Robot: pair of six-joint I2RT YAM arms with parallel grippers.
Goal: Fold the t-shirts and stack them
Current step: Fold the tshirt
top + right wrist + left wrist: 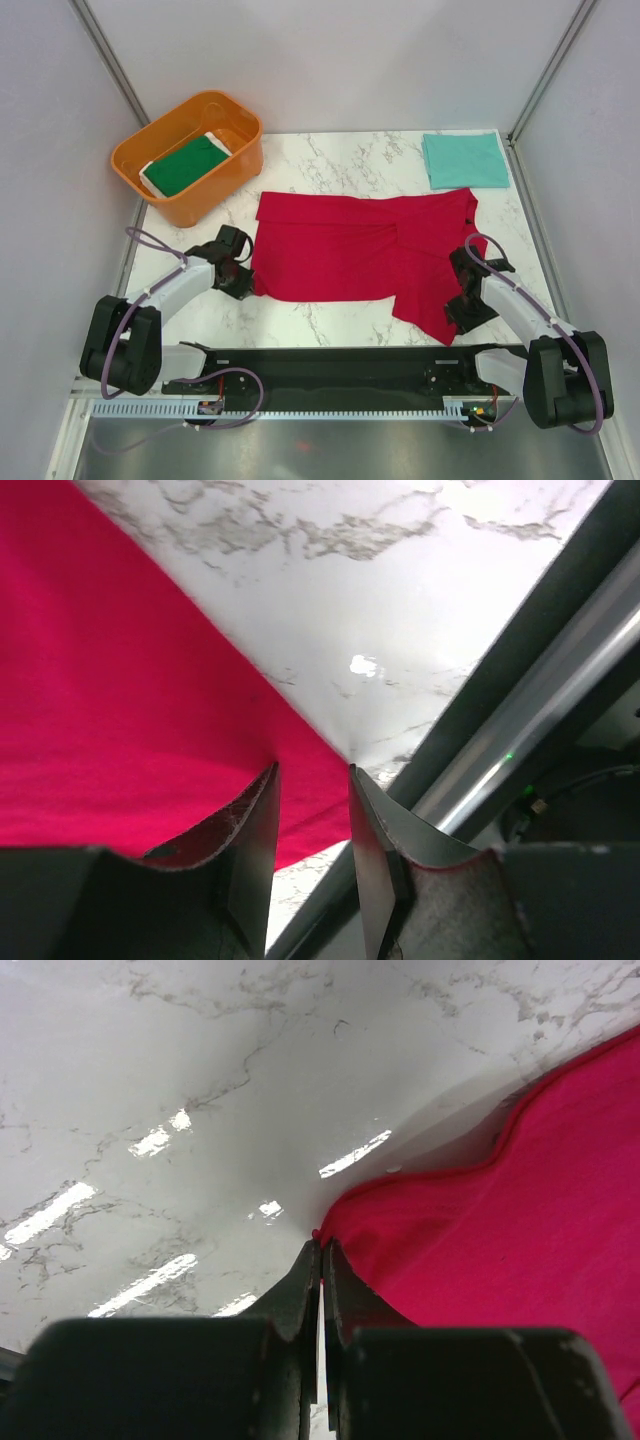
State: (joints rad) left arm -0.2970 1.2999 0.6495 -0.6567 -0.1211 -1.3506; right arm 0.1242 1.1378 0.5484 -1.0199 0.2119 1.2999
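T-shirts: three total. One red t-shirt (340, 255), one teal t-shirt (465, 160), one dark green t-shirt (185, 165) with a white edge. Orange tub (200, 205): one. Marbled bench (340, 160): one. Black base rail (340, 365) at the near edge: one. Robot arms: two, one left arm (170, 290) and one right arm (520, 305). End effectors: two, the left end effector (321, 1250) and the right end effector (312, 775); two fingers each, four fingers in all. Shirts counted inside the tub: one. Shirts counted on the bench outside it: two.
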